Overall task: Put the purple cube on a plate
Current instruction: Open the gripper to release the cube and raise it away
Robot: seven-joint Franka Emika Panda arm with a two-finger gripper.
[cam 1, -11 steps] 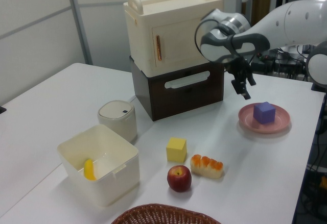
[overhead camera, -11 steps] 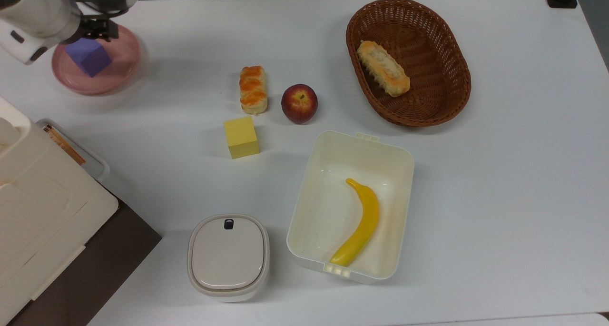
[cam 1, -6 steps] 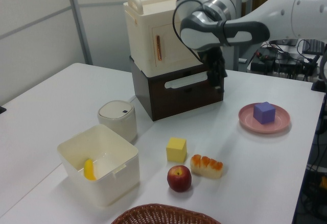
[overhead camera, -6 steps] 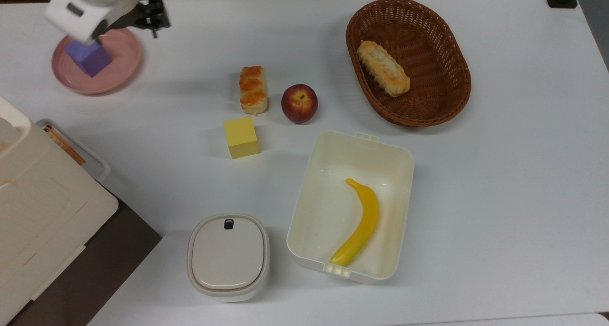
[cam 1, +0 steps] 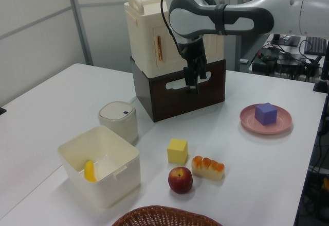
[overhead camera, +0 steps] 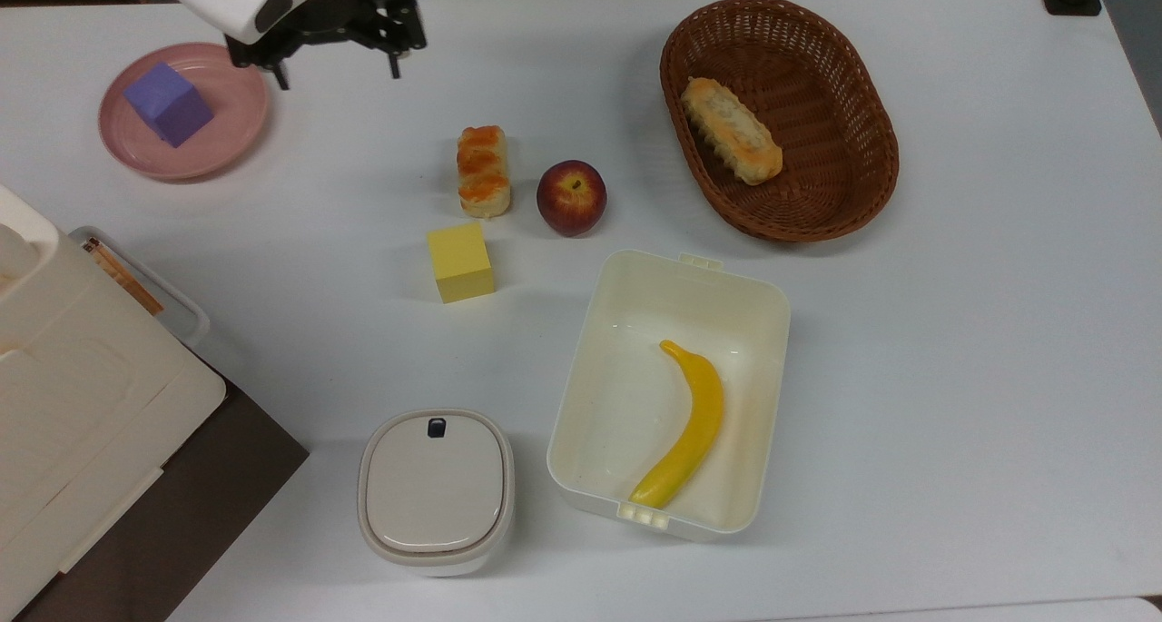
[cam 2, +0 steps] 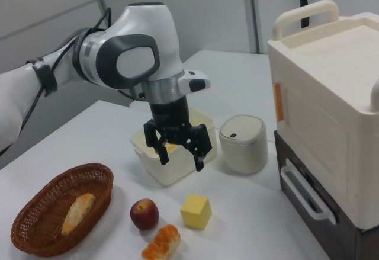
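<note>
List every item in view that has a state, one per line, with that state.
hand: open, empty, raised above the table
purple cube: resting on the plate, free
plate: holds the purple cube
basket: holds one bread roll
open box: lidless, holds a banana
small bin: lid closed

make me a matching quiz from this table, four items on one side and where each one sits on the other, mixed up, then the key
Items:
1. purple cube
2. banana
3. long bread roll
4. apple

Places:
A. in the wicker basket
B. on the bare table, beside the glazed pastry
C. on the pink plate
D. in the open cream box

Pairs: 1-C, 2-D, 3-A, 4-B
</note>
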